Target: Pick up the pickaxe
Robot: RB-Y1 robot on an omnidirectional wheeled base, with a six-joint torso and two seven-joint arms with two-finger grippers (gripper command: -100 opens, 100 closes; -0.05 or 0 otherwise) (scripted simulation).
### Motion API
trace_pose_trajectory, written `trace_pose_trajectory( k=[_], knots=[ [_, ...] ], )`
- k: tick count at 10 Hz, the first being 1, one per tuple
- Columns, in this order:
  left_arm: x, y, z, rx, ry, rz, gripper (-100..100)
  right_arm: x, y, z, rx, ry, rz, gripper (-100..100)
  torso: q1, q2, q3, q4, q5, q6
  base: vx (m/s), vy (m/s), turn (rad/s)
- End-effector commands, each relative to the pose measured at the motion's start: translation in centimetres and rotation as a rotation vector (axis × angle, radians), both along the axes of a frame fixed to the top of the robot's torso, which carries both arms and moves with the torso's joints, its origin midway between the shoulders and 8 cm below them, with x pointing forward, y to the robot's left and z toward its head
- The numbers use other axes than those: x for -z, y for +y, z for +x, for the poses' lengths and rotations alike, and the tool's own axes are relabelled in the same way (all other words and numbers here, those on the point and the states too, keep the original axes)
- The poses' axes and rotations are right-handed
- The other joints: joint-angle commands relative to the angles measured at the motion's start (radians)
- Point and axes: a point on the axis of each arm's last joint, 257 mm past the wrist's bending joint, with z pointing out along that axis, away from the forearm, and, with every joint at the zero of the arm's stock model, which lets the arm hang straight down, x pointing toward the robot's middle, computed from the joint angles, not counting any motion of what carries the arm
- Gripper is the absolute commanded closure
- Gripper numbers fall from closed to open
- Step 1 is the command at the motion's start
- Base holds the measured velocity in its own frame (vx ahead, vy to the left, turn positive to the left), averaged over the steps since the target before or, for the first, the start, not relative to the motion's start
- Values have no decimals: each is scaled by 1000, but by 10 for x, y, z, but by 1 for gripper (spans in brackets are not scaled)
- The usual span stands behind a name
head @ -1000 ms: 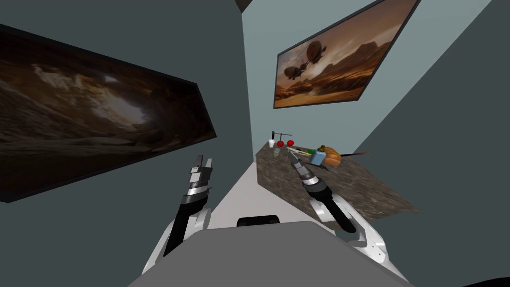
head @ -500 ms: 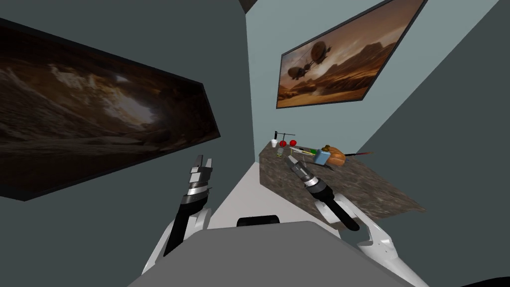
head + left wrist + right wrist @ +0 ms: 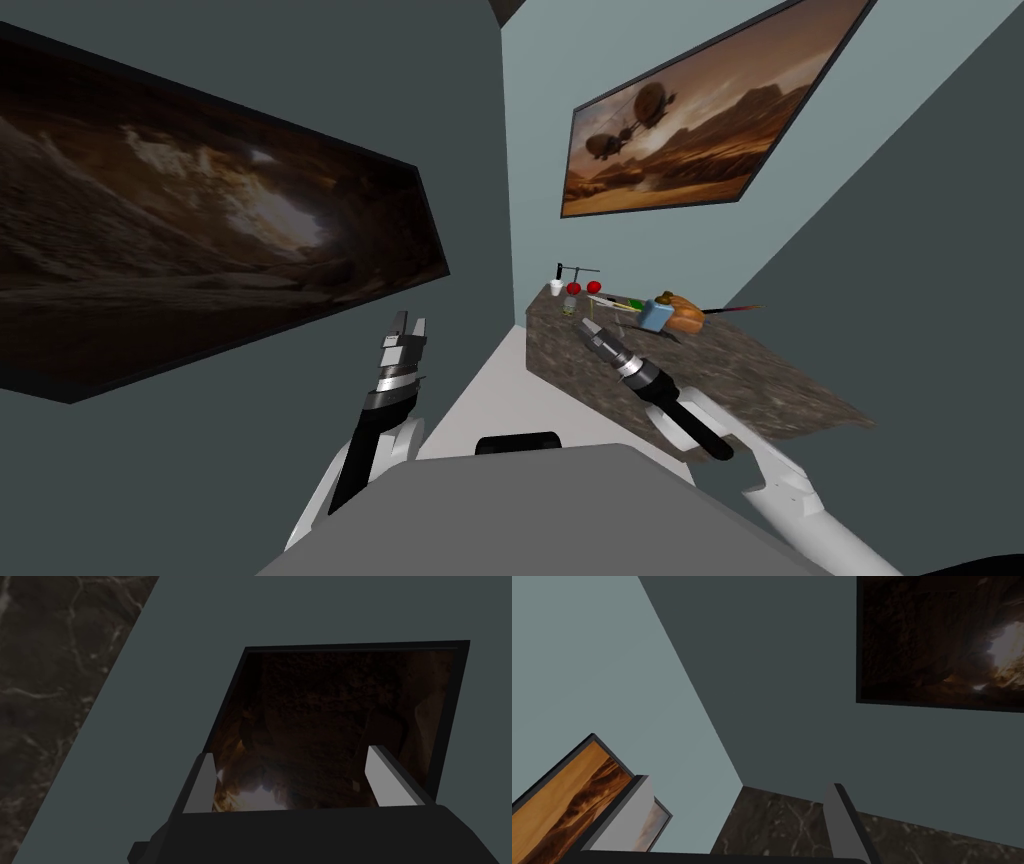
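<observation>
Right claw short of counter; blue box, red balls ahead.

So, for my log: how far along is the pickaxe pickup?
Done: dark counter in view. In hand: open right claw is raised short of it and the small items. Left: grasping and lifting the pickaxe, not distinguishable among them; left claw open, aside.

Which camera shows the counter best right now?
Head view: it shows the counter from above, things at its far end, the right gripper in front of it. Right wrist view catches walls, pictures and ceiling past open fingers; left wrist view faces a framed picture.
</observation>
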Motion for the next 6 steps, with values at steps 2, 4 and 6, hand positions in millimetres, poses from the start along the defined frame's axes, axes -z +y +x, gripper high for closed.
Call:
trace_pose_trajectory(
  k=[2,4,6],
  knots=[
    [0,0,0,0,0,0,0,23,-13,3,8,36,-110,-100,0,0,0,0,0,0,17,84,10],
    [0,0,0,0,0,0,0,43,-26,4,16,68,-201,-100,0,-1,-1,0,0,0,34,80,11],
    [0,0,0,0,0,0,0,62,-42,5,22,102,-293,-100,-1,-2,-1,0,0,0,34,70,12]
  ],
)
